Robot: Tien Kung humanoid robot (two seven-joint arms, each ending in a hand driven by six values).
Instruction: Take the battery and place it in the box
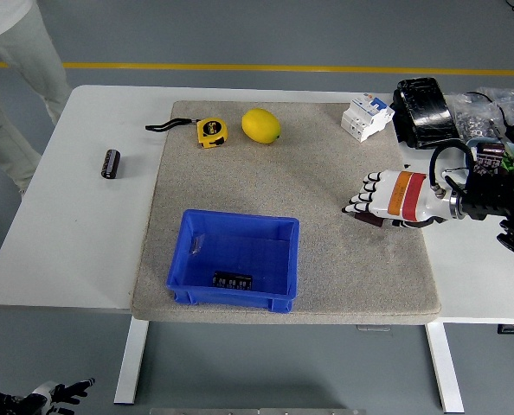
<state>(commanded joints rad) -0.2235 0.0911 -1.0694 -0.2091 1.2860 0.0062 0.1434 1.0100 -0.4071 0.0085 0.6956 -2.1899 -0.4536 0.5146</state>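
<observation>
Right hand (371,199), centre right of frame: fingers curled down over the dark battery (369,220), grip unconfirmed, still low over the mat, not yet ready for transfer to the blue box (234,260) at lower centre.

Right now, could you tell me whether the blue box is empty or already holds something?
Not empty: the blue box holds one small dark flat item on its floor near the front wall. What that item is, I cannot tell.

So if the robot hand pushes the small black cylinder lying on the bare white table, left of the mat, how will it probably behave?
The black cylinder lies on its side on the smooth white table, so a sideways push would probably make it roll rather than slide. It looks small and rigid, so it should not bend. Its round body may slip between fingers unless gripped across the curved sides.
</observation>
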